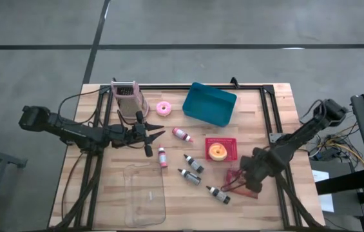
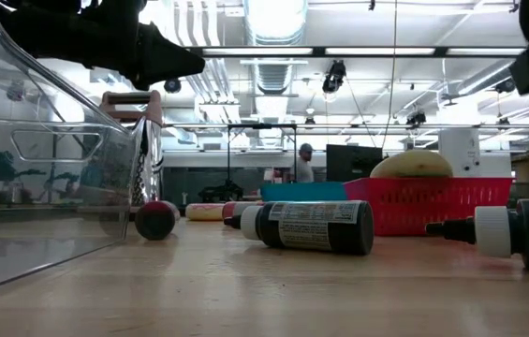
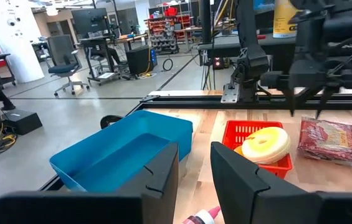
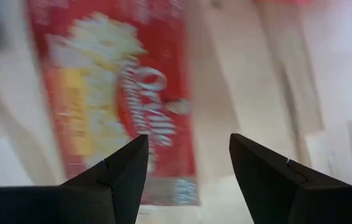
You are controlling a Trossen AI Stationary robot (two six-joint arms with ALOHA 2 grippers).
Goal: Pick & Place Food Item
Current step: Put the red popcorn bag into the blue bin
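While my right gripper point(image 4: 188, 177) hung open, the popcorn packet point(image 4: 116, 93) lay flat directly beneath it, long axis running away between my fingers. Left gripper point(image 1: 148, 136), narrowly parted and empty, stood well apart

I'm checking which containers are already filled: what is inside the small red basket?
The red basket holds one round yellow-and-white food item, perhaps a bun or donut. It covers much of the basket's floor, so anything beneath it is hidden.

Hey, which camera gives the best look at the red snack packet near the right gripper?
The right wrist view: the red snack packet fills much of its left half, printed face up, just beyond the open right gripper. The left wrist view shows it whole but distant; the high view shows it partly under the gripper; the low view doesn't show it.
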